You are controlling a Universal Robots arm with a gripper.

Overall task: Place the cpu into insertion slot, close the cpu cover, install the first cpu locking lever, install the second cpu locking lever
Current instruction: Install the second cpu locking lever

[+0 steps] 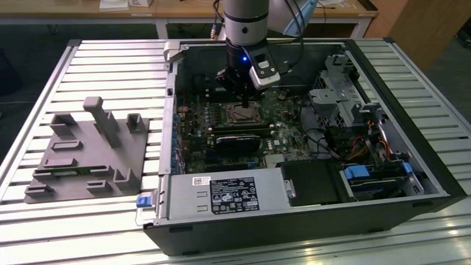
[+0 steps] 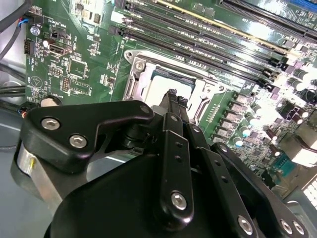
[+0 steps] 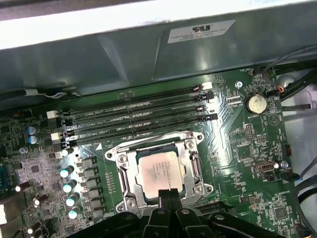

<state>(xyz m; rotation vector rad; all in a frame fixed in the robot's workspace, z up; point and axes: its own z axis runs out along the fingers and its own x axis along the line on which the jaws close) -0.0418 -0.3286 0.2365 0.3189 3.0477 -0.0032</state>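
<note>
Cpu [image 3: 159,171] sits in insertion slot [image 3: 124,181], middle of frame | cpu cover [image 3: 190,144] looks down | gripper [image 3: 168,194] fingers pressed together, empty, at slot edge | judgement: press slowly, straight down.

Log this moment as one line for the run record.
gripper: shut, above socket edge | cpu: seated in insertion slot | cpu cover: closed

**Count of parts in the open computer case**

One cpu [image 3: 159,173] sits in one insertion slot [image 3: 130,189], under one cpu cover [image 3: 194,167]. Four long black memory slots [image 3: 136,117] run beside it in the first wrist view. One round coin battery [image 3: 256,103] lies on the one green motherboard [image 3: 242,144]. One gripper [image 3: 168,194] is present.
</note>
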